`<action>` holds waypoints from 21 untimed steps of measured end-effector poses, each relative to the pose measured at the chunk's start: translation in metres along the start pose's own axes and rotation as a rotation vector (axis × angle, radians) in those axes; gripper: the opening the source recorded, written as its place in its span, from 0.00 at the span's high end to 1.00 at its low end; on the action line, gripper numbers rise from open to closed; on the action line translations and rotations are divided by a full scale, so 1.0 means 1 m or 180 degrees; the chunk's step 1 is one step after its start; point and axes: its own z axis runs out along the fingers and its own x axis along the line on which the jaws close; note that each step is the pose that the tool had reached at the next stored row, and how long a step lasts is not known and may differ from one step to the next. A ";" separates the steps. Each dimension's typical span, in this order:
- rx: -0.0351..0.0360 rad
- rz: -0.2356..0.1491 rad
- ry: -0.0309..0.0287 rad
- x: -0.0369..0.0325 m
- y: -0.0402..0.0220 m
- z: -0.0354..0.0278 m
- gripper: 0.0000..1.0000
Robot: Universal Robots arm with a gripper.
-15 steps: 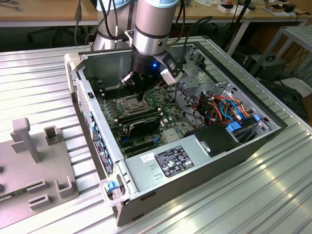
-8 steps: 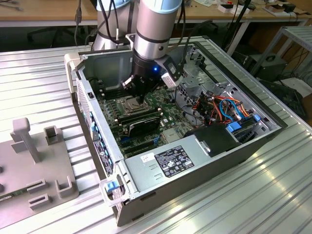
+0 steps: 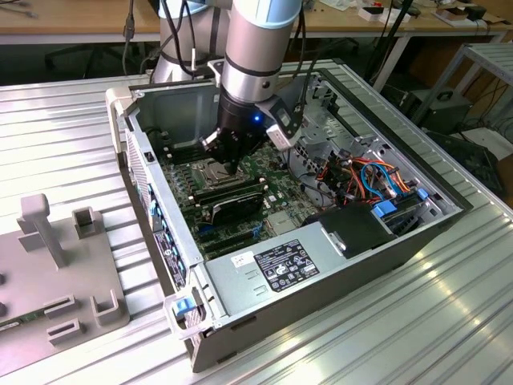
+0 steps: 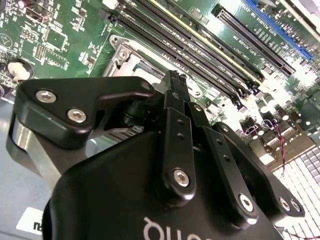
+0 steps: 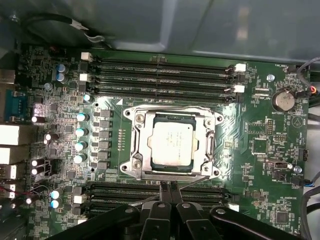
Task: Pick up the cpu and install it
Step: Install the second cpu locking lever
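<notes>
In the first wrist view the pincer (image 5: 169, 192) hangs nearest the camera, its two fingertips pressed together and gripping nothing, poised just off the 6 o'clock edge of the socket frame (image 5: 172, 144), over the memory slots there. The second wrist view confirms it: the fingertips (image 4: 174, 80) meet with no gap and no part between them. The cpu (image 5: 171, 141) lies flat and square inside that frame, silver top upward, apparently seated in its socket, which would explain why the pincer carries no load. Beyond the frame, toward 12 o'clock, further memory slots (image 5: 160, 75) run parallel across the motherboard (image 5: 260, 150). In the exterior view the arm reaches down into the open computer case (image 3: 321, 281), which lies on its side on the bench (image 3: 449, 321) so the board faces upward for access.
</notes>
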 end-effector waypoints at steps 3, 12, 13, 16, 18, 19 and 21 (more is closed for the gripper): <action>0.0000 -0.0001 0.0000 0.0028 -0.0001 0.0073 0.89; -0.0005 0.0000 0.0000 0.0257 0.0008 0.0184 0.89; -0.0007 0.0000 -0.0001 0.0281 0.0010 0.0192 0.89; -0.0010 0.0001 -0.0001 0.0335 0.0012 0.0210 0.89; -0.0009 0.0000 0.0000 0.0335 0.0012 0.0210 0.89; -0.0010 0.0000 -0.0001 0.0341 0.0012 0.0215 0.89; -0.0011 0.0000 -0.0001 0.0363 0.0015 0.0230 0.89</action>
